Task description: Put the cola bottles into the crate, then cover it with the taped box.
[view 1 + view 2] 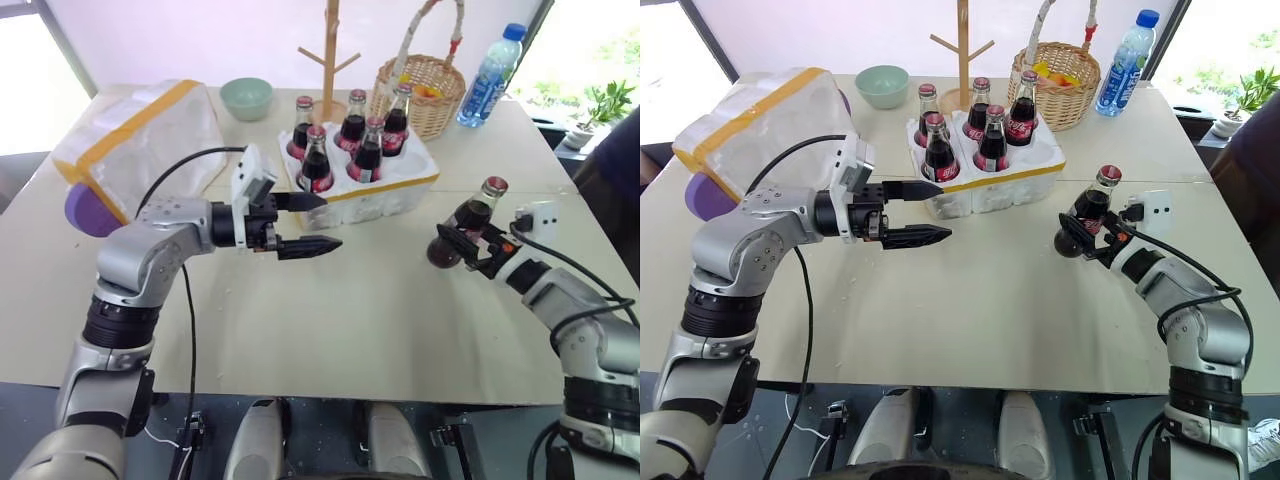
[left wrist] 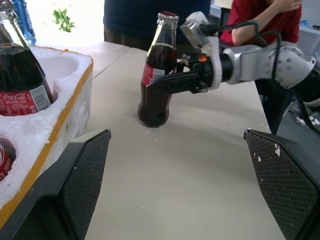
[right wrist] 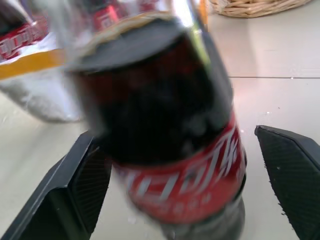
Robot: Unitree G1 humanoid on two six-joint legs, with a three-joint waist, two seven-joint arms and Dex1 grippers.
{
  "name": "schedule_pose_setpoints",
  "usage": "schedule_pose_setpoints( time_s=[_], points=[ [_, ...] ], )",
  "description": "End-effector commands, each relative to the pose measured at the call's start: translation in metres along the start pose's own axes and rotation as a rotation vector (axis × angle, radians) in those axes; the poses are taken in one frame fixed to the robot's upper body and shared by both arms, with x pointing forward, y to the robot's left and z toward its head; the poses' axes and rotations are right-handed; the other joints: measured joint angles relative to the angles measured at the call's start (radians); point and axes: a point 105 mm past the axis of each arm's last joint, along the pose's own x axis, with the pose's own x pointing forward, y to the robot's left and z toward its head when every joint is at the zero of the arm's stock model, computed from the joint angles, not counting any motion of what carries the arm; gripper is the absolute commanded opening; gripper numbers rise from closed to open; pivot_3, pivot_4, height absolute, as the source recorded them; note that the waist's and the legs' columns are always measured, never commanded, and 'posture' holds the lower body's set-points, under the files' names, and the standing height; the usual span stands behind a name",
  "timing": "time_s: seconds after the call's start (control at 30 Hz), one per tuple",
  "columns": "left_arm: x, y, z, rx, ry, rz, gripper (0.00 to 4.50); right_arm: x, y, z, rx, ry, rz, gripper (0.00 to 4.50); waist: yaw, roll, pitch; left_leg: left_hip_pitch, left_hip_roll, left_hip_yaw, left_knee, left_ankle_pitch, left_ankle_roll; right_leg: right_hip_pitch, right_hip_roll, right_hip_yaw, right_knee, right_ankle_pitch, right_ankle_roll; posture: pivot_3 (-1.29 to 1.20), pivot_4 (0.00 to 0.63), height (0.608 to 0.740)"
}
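While five cola bottles (image 1: 352,140) stand in the crate (image 1: 400,185) at upper centre, the right gripper (image 1: 466,247) brackets the sixth cola bottle (image 1: 470,222), grip unclear; the left gripper (image 1: 306,222) gapes empty.

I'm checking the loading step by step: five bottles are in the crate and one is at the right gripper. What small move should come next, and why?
Probably finish closing the right gripper on the last cola bottle. It stands on the table between the fingers, one finger looks apart from the glass, and the crate has an empty near well. The left gripper waits open beside the crate.
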Motion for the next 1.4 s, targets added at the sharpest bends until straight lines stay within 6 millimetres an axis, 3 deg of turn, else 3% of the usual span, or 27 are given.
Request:
schedule_pose_setpoints(
  time_s=[0.03, 0.13, 0.27, 0.53, 0.63, 0.73, 0.97, 1.1, 1.2, 1.33, 1.4],
  points=[
    [-0.002, -0.002, 0.013, 0.053, -0.030, 0.008, 4.50, -0.006, 0.009, 0.031, -0.058, -0.091, 0.067, 2.83, 0.002, 0.000, 0.000, 0.000, 0.000, 0.000, 0.000, 0.000, 0.000, 0.000, 0.000, 0.000, 0.000, 0.000, 0.000, 0.00, 0.150, 0.740],
    [-0.005, 0.001, 0.013, 0.053, -0.034, 0.033, 4.50, -0.010, 0.024, 0.059, -0.079, -0.147, 0.162, 2.85, 0.000, 0.001, 0.001, -0.001, 0.000, 0.000, 0.000, 0.000, 0.000, -0.001, 0.000, 0.000, 0.000, 0.001, 0.002, 0.00, 0.150, 0.740],
    [-0.011, 0.009, 0.017, 0.057, -0.056, 0.093, 4.50, 0.010, 0.044, 0.123, -0.124, -0.260, 0.264, 2.85, -0.024, 0.007, 0.004, -0.003, 0.000, 0.003, 0.000, 0.000, 0.000, -0.006, 0.000, 0.004, 0.002, 0.002, 0.002, 0.00, 0.150, 0.740],
    [-0.018, 0.017, 0.021, 0.072, -0.071, 0.154, 4.50, 0.079, 0.050, 0.163, -0.184, -0.279, 0.213, 2.85, -0.026, 0.006, 0.004, -0.004, 0.001, 0.002, -0.003, 0.000, 0.001, -0.009, 0.004, 0.006, 0.001, 0.002, 0.003, 0.00, 0.150, 0.740],
    [-0.022, 0.016, 0.021, 0.081, -0.074, 0.177, 4.50, 0.109, 0.054, 0.156, -0.194, -0.238, 0.208, 2.85, -0.029, 0.007, 0.004, -0.006, 0.001, 0.004, -0.003, 0.000, 0.001, -0.012, 0.004, 0.008, 0.001, 0.002, 0.003, 0.00, 0.150, 0.740],
    [-0.026, 0.016, 0.021, 0.083, -0.075, 0.199, 4.50, 0.124, 0.057, 0.144, -0.204, -0.199, 0.223, 2.85, -0.028, 0.006, 0.004, -0.009, 0.001, 0.005, -0.003, 0.000, 0.000, -0.016, 0.004, 0.008, 0.002, 0.002, 0.003, 0.00, 0.150, 0.740],
    [-0.033, 0.017, 0.018, 0.077, -0.072, 0.239, 4.50, 0.138, 0.058, 0.114, -0.242, -0.106, 0.238, 2.85, -0.025, 0.007, 0.004, -0.009, 0.001, 0.005, -0.002, 0.000, 0.000, -0.015, 0.004, 0.008, 0.002, 0.003, 0.003, 0.00, 0.150, 0.740],
    [-0.035, 0.018, 0.019, 0.080, -0.073, 0.249, 4.50, 0.139, 0.048, 0.098, -0.284, -0.047, 0.194, 2.85, -0.027, 0.007, 0.005, -0.009, 0.001, 0.005, -0.003, 0.000, 0.000, -0.015, 0.004, 0.009, 0.002, 0.003, 0.003, 0.00, 0.150, 0.740],
    [-0.035, 0.021, 0.020, 0.083, -0.070, 0.254, 4.50, 0.140, 0.038, 0.085, -0.300, 0.012, 0.139, 4.29, -0.027, 0.006, 0.004, -0.009, 0.001, 0.005, -0.003, 0.000, 0.000, -0.015, 0.004, 0.009, 0.002, 0.003, 0.003, 0.00, 0.150, 0.740],
    [-0.039, 0.024, 0.022, 0.090, -0.065, 0.261, 4.50, 0.139, 0.041, 0.089, -0.320, 0.007, 0.146, 4.45, -0.027, 0.006, 0.004, -0.008, 0.001, 0.005, -0.002, 0.001, 0.000, -0.014, 0.004, 0.009, 0.002, 0.003, 0.003, 0.00, 0.150, 0.740],
    [-0.043, 0.024, 0.023, 0.095, -0.058, 0.266, 4.50, 0.132, 0.056, 0.101, -0.273, -0.026, 0.256, 4.45, -0.027, 0.006, 0.004, -0.008, 0.001, 0.005, -0.002, 0.001, 0.000, -0.014, 0.004, 0.009, 0.002, 0.003, 0.003, 0.00, 0.150, 0.740]
  ],
)
